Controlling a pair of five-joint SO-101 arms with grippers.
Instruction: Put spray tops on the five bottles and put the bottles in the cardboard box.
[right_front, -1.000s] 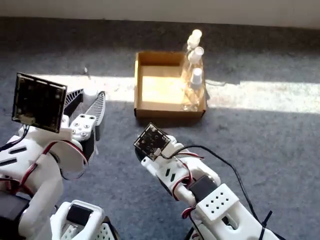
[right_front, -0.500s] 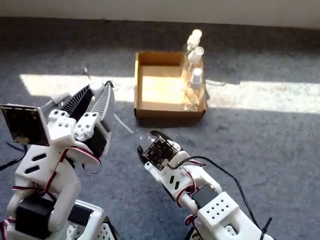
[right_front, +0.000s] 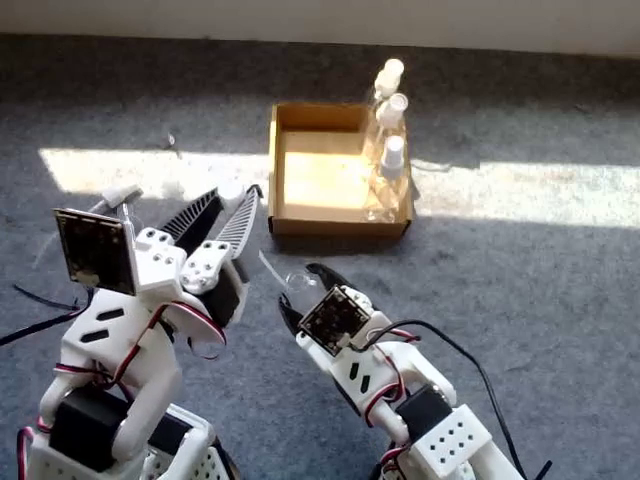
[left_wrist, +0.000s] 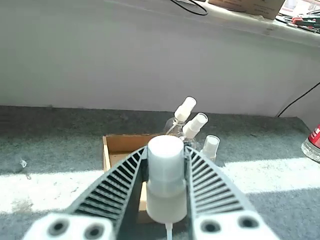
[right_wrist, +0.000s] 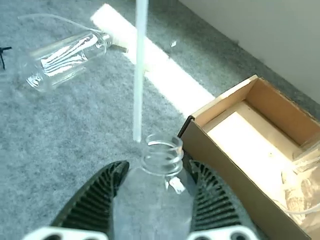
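Lodged between fingers of left gripper (left_wrist: 165, 150): spray top (left_wrist: 166, 182), with dip tube (right_wrist: 140, 70) ending just beside threaded mouth of open bottle (right_wrist: 155, 200) in right gripper (right_wrist: 157, 167). White smooth cylinder; clear plastic; ribbed black fingers. Both grippers clamped on their loads. Beyond: cardboard box (right_front: 340, 228), three capped bottles (right_front: 388, 160) at one side wall.

Sunlit grey carpet (right_front: 560, 290); white wall (left_wrist: 100, 55)

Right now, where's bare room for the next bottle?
Cardboard box floor between its left wall and the three bottles along the right wall is bare; so is carpet right of the box. Crowded in front: left gripper, right gripper.
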